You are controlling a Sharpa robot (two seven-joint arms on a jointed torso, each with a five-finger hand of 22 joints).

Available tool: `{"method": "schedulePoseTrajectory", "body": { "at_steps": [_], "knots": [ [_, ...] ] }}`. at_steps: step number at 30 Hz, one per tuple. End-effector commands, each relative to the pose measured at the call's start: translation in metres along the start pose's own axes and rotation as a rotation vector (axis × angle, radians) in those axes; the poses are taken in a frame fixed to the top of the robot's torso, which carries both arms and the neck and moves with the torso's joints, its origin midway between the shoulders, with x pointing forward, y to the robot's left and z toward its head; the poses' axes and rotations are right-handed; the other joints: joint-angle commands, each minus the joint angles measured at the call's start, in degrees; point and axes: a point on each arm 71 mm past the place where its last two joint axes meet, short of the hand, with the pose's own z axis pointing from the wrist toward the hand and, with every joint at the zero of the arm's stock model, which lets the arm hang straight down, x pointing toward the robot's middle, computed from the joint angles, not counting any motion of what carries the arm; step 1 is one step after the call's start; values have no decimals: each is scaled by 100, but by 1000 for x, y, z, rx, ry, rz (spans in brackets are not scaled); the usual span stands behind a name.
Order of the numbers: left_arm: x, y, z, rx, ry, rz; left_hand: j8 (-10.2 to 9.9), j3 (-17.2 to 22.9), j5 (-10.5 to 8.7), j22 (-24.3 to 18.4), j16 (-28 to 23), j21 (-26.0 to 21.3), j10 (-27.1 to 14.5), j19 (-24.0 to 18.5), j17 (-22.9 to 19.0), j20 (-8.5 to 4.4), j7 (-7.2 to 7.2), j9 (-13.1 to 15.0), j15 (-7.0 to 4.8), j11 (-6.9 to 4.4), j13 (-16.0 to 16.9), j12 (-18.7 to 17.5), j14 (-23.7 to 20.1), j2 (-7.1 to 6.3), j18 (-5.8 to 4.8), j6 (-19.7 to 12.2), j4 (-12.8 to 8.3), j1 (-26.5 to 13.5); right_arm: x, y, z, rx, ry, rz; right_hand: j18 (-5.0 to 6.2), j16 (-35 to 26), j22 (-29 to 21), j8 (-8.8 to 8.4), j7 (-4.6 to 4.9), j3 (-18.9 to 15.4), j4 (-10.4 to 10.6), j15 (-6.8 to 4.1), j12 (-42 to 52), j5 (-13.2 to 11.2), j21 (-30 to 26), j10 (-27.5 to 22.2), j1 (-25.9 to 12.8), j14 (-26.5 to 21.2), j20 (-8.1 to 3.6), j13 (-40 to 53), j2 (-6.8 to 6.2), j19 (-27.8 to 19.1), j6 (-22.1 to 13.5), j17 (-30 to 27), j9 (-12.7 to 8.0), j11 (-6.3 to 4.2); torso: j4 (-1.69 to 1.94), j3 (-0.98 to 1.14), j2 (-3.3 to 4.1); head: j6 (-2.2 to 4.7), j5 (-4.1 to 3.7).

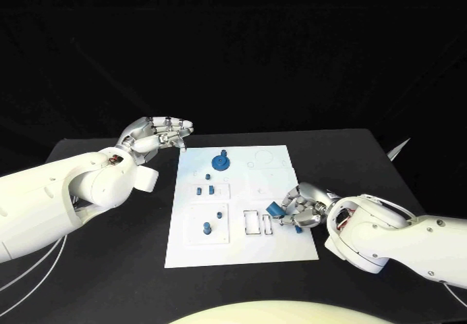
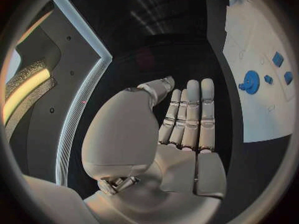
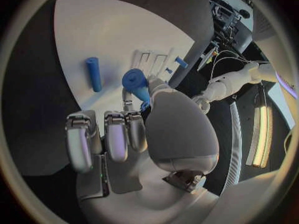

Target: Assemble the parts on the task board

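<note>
Head view: white task board (image 1: 243, 250) at centre of the black desk (image 1: 117, 270). Right hand (image 1: 297, 208) at the board's right edge, pinching a blue cylindrical part (image 1: 277, 209). Left hand (image 1: 158, 134) raised beside the board's far left corner, fingers curled, holding nothing. Blue gear (image 1: 222, 163) near the board's far edge; small blue parts (image 1: 206, 227) stand further in.

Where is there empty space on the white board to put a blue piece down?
The task board is bare along its near edge, below the blue peg and the slots. It is crowded mid-board, around the blue gear and where the right hand holds a blue part.
</note>
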Motion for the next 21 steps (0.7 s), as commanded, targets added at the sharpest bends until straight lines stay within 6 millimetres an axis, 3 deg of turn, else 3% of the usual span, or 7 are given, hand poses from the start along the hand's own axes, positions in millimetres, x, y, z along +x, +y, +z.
{"method": "schedulePoseTrajectory", "body": {
  "at_steps": [1,7,12,21],
  "knots": [
    [3,-1,1,3,20,-12,25,-10,36,7,-36,-13,-37,-30,-9,5,-14,7,4,2,-9,39,-53,52,30,-12,9,-23,3,2,0,7,33,47,-38,23,1506,43,-147,33,-4,-42,-10,34,26,361,-6,482,-27,1191,32,599,174,848,70,-51,5,-3,2,-12,4],
    [3,-1,1,3,21,-12,25,-10,36,7,-36,-13,-37,-30,-9,5,-14,7,4,2,-9,39,-53,52,30,-12,9,-23,12,12,5,-5,86,48,-38,23,1506,52,-158,101,0,-45,-15,-45,26,367,-306,484,-31,1195,11,599,235,858,86,-56,6,-3,2,-32,19],
    [4,-1,1,1,26,-14,25,-10,36,7,-36,-13,-37,-30,-9,5,-14,7,4,2,-9,39,-53,52,30,-12,9,-23,17,18,8,-9,107,45,-38,22,1506,106,-196,188,0,-74,-42,-172,26,366,-715,486,-54,1183,96,599,329,869,132,-91,12,-8,1,-28,25],
    [5,-1,1,-1,29,-15,25,-10,36,7,-36,-13,-37,-30,-9,5,-14,7,4,2,-9,39,-53,52,30,-12,9,-23,23,26,12,-15,134,35,-38,21,1506,181,-235,220,-9,-96,-29,-265,26,381,-856,488,-72,1201,47,599,419,876,180,-120,3,-1,1,-42,65]
  ]
}}
